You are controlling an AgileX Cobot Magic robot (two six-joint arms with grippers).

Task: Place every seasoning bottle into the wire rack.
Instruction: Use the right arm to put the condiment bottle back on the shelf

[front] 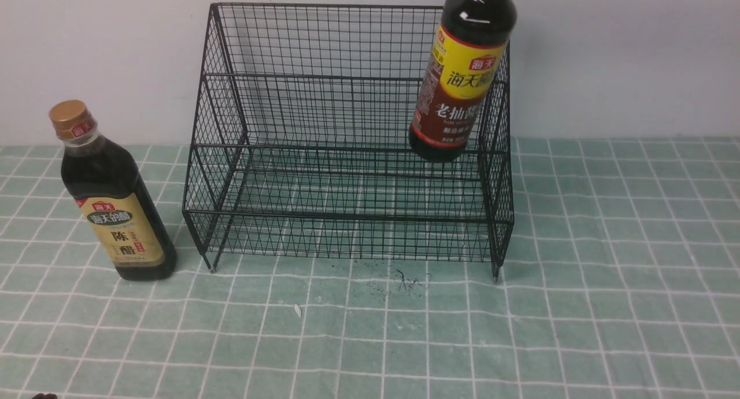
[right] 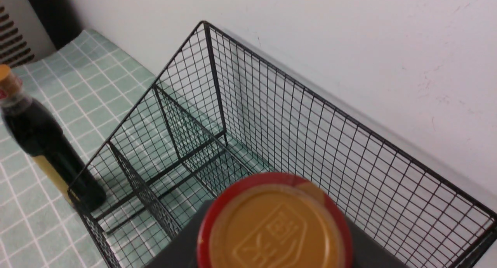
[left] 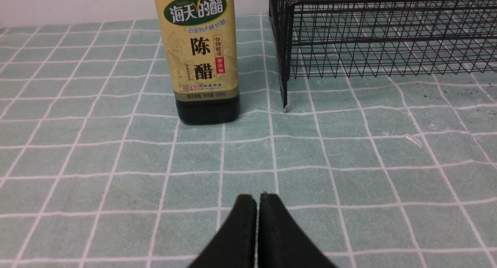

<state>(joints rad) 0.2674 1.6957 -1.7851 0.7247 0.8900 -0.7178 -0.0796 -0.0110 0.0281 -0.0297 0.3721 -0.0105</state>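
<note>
Right wrist view, right gripper clamping slim-necked bottle

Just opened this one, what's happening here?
The right gripper holds the slim-necked bottle by its top, tilted in the air at the right end of the wire rack, not yet set down. The broad bottle stands on the checked cloth left of the rack. The left gripper is shut and empty, low over the cloth.
</note>
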